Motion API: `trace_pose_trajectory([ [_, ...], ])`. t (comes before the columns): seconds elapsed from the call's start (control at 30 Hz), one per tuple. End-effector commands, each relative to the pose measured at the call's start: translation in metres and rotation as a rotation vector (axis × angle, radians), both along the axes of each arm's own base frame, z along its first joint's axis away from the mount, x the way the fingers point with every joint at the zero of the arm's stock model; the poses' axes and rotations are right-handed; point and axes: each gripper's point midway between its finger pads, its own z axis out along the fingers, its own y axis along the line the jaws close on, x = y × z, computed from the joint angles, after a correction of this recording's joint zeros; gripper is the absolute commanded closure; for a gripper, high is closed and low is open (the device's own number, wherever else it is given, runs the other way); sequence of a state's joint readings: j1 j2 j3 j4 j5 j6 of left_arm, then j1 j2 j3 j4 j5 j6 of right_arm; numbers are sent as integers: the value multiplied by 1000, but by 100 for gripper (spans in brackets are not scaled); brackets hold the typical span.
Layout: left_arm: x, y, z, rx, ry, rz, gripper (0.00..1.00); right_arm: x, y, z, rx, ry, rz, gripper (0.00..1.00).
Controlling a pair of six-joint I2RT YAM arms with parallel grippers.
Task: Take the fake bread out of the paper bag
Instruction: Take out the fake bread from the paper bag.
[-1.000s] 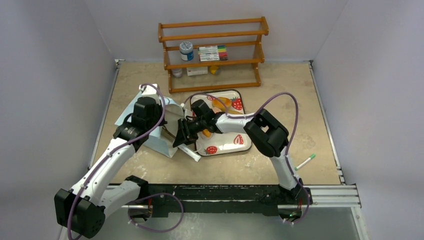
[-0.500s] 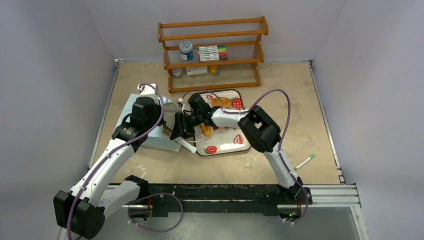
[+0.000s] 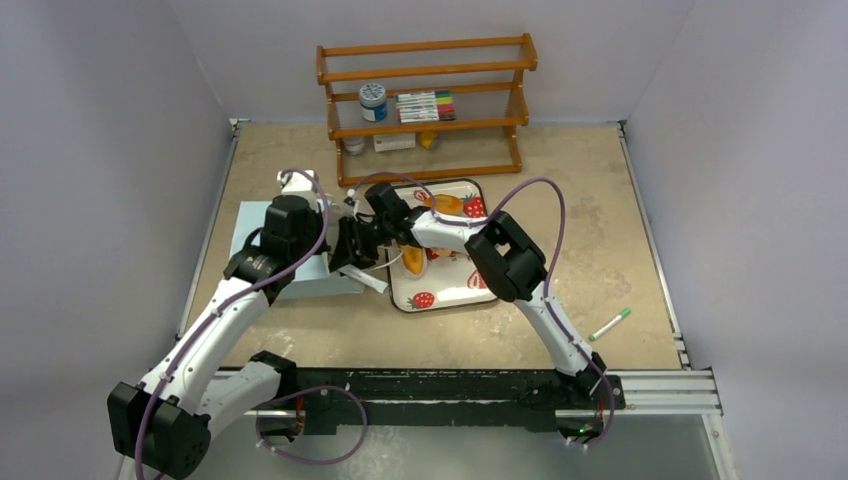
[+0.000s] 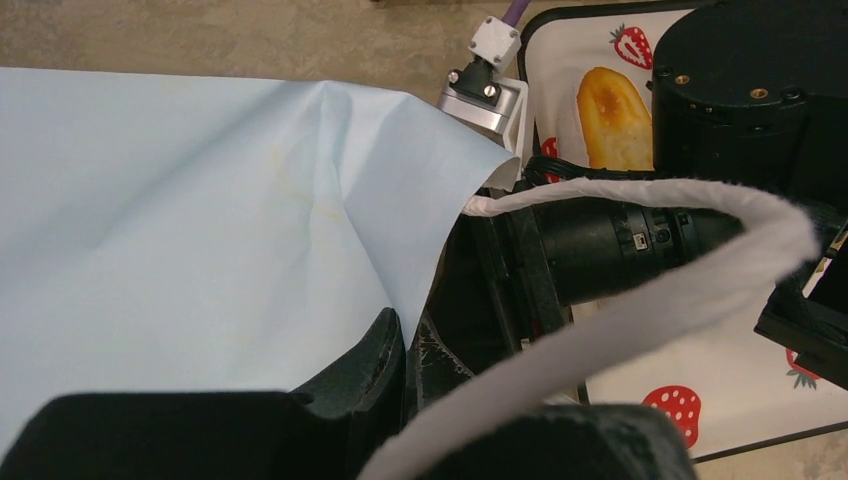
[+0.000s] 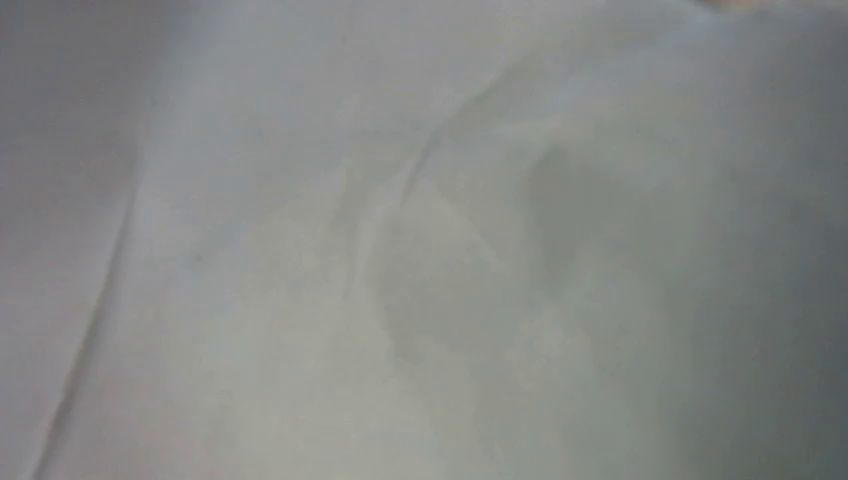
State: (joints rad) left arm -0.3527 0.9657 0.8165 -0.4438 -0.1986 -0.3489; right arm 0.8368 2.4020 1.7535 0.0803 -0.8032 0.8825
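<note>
Pinching the paper bag (image 4: 200,220) — left tool (image 4: 405,375), closed.

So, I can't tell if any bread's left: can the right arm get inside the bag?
Probably yes: the left claw pinches the bag at its edge, and the right claw sits in its mouth, seeing only white paper.

Lab test booth, plain white walls (image 3: 120,150), railed tan tabletop (image 3: 570,190)
</note>
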Motion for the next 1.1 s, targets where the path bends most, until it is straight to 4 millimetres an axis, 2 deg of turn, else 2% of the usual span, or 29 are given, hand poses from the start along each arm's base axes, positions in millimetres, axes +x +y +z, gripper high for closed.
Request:
trace_pose_trajectory([
  [0.0,4,-23,14,-73,-31,-100,100,-6,25,34,82,-39,40,49],
  [0.13,6,-25,15,-78,-35,-104,100,-15,37,37,94,-38,67,58],
  [0.23,7,-24,20,-83,-55,-92,100,-19,38,41,102,-38,74,74],
  [0.37,5,-12,30,-71,-90,-36,100,-28,27,51,109,-34,86,91],
  [0.5,2,9,40,-42,-124,70,100,-30,9,62,103,-82,51,100],
  [0.67,1,30,51,-17,-172,181,100,-28,-28,70,66,-155,-15,100],
  [0.7,1,32,52,-15,-178,196,100,-29,-36,77,73,-166,-28,100],
  [0.8,4,32,53,-17,-184,204,100,-34,-58,78,68,-175,-56,100],
  [1.07,14,29,51,-34,-189,217,100,-42,-85,91,42,-229,-97,100],
])
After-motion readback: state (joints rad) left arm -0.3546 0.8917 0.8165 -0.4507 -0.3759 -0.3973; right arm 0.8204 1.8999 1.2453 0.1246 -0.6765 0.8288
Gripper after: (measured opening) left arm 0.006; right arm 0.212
